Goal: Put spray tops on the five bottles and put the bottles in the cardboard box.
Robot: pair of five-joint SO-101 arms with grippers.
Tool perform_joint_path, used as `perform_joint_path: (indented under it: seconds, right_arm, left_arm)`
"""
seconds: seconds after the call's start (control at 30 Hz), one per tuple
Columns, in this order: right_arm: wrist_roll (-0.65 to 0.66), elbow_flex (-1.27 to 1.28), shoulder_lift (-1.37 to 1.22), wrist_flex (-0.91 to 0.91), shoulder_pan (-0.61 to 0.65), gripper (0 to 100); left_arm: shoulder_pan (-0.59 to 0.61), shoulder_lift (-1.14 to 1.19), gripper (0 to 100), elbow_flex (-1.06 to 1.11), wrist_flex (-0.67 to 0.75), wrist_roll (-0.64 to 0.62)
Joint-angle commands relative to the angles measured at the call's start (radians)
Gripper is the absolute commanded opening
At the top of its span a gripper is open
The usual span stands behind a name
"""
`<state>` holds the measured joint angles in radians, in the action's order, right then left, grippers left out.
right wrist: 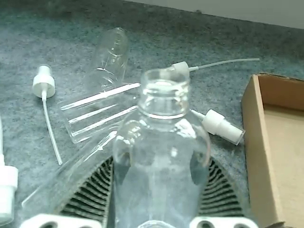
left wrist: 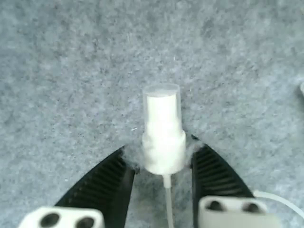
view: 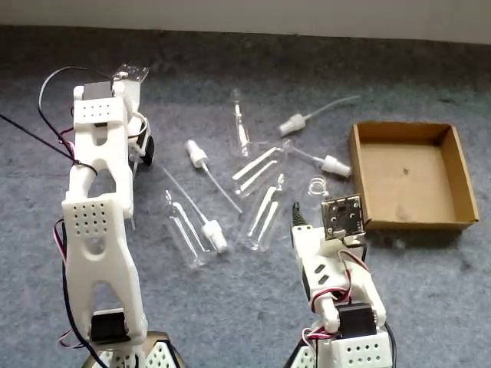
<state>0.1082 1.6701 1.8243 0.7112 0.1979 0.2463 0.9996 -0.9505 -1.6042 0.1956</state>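
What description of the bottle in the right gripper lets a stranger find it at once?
Start at the cardboard box and look just off its left wall. There the right gripper holds one clear bottle. It alone is clamped between black jaws; the other bottles lie loose on the carpet.

Clear bottles (view: 186,228) and white spray tops (view: 197,155) lie beside open cardboard box (view: 410,175).

White printed arms (view: 115,268), perforated panels, black servos, red-black cables; black ribbed fingers (left wrist: 107,183).

Left tool (left wrist: 161,156) closing on spray top (left wrist: 162,126), arm (view: 96,192) outstretched; right tool (right wrist: 161,166) tight on bottle (right wrist: 161,123), arm (view: 337,284) folded.
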Motion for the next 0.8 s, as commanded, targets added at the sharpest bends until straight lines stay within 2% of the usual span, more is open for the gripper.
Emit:
perform_joint_path:
  seconds: [0.0, 0.37, 0.63, 0.77]
  right_arm:
    - [-0.003, 0.148, 0.013, 0.005, 0.002, 9.5]
    - [-0.003, 0.148, 0.013, 0.005, 0.002, 9.5]
    - [-0.003, 0.148, 0.013, 0.005, 0.007, 9.5]
    - [-0.008, 0.148, 0.013, -0.012, 0.007, 9.5]
  left_arm:
    - [0.015, -0.013, 3, -0.044, 0.078, 0.009]
    - [0.015, -0.019, 2, -0.044, 0.097, 0.009]
    - [0.008, -0.114, 2, -0.213, -0.152, 0.005]
    - [0.01, -0.206, 0, -0.26, -0.164, 0.005]
